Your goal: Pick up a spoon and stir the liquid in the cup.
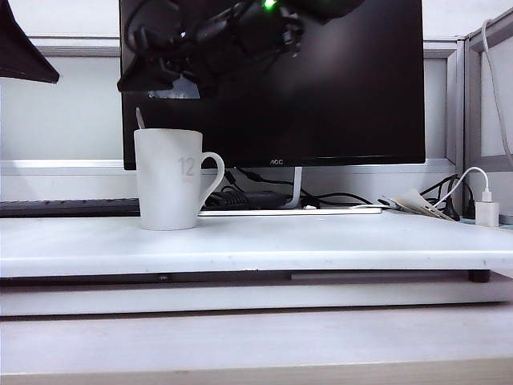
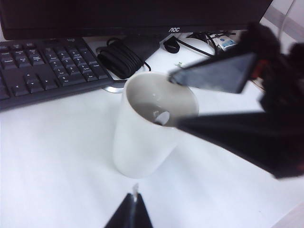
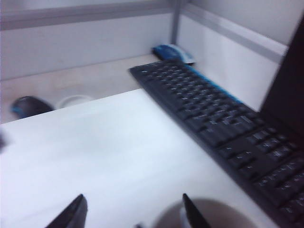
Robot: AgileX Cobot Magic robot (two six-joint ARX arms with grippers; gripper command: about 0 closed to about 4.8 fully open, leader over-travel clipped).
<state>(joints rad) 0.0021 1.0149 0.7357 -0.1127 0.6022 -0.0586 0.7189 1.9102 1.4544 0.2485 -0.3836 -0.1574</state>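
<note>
The white cup [image 1: 171,180] with a faint "12" stands on the white desk, its loop handle to the right. The spoon [image 1: 140,118] stands in the cup, with its thin silvery handle showing over the left rim. My right gripper [image 1: 172,80] hovers just above the cup, dark against the monitor. In the left wrist view its two black fingers [image 2: 213,73] spread open over the cup [image 2: 142,137] mouth, holding nothing, with a pale piece of the spoon [image 2: 161,116] inside. My left gripper [image 2: 134,199] is shut, high to the left of the cup. In the blurred right wrist view the right gripper [image 3: 133,194] is open over the cup rim [image 3: 213,213].
A black monitor [image 1: 321,80] stands right behind the cup, with cables [image 1: 248,196] at its foot. A black keyboard [image 2: 42,71] lies to the left of the cup. A white charger [image 1: 486,211] sits at the far right of the desk [image 1: 321,241].
</note>
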